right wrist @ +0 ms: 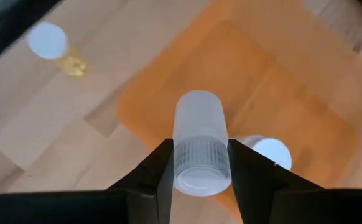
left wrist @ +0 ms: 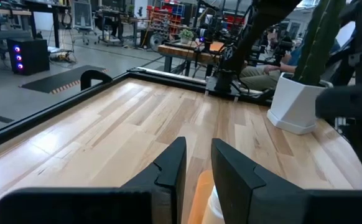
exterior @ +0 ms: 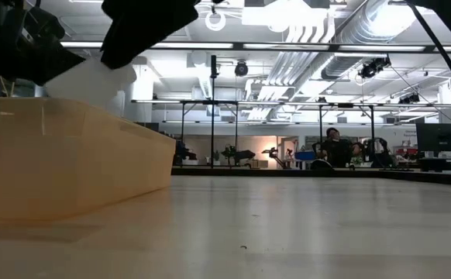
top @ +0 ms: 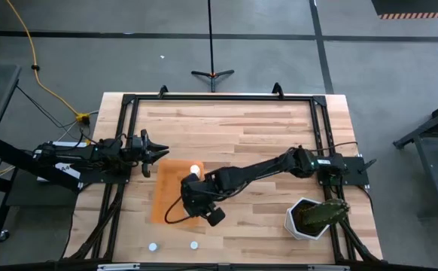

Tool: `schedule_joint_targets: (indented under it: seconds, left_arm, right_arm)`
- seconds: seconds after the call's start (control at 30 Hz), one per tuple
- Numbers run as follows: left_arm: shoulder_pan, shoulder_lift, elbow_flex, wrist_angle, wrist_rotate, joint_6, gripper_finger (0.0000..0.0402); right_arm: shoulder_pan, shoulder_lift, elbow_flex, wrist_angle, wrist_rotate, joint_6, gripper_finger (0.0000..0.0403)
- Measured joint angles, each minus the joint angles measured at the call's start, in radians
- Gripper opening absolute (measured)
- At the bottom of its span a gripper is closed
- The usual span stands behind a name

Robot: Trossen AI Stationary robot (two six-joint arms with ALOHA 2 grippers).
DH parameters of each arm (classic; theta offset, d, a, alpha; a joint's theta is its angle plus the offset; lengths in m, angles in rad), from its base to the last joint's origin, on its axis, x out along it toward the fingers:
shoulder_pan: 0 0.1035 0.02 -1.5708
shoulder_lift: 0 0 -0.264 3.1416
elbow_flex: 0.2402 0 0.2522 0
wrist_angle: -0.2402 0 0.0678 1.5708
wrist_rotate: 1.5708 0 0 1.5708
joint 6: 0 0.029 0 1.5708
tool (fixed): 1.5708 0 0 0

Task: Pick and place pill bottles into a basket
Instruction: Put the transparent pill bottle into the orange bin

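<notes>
The orange tray lies on the table's left half; its wall fills the left of the low view. My right gripper is over the tray, shut on a white pill bottle, which also shows in the low view. Another bottle stands inside the tray; it also shows in the right wrist view. Two more bottles stand on the table near its front edge. My left gripper is open and empty, level, just left of the tray's far corner. My right gripper pinches the bottle's ribbed cap end between its two fingers, one on each side. The fingers slant down from above. The bottle's body points away past the fingertips, tilted, lifted clear above the tray floor.
A white hexagonal pot with a green plant stands at the front right. A black frame runs round the tabletop. A loose bottle stands on the bare wood beside the tray. People sit in the room behind.
</notes>
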Motion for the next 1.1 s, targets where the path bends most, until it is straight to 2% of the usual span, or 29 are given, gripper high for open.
schedule_joint_targets:
  seconds: [0.2, 0.6, 0.77, 1.1]
  left_arm:
    - [0.0, 0.0, 0.0, 0.0, 0.0, 0.0, 0.0111]
    - [0.0, 0.0, 0.0, 0.0, -0.001, 0.0, 0.0111]
    - [0.0, 0.0, 0.0, 0.0, -0.001, 0.0, 0.0111]
    - [0.0, 0.0, 0.0, 0.0, -0.001, 0.0, 0.0111]
  right_arm:
    - [0.016, 0.001, 0.0, 0.006, 0.114, -0.043, 0.0117]
    - [0.017, 0.02, 0.002, 0.023, 0.111, -0.199, 0.012]
    - [0.009, 0.021, 0.002, 0.022, 0.068, -0.212, 0.0121]
    - [0.009, 0.021, 0.002, -0.04, 0.131, -0.208, 0.0124]
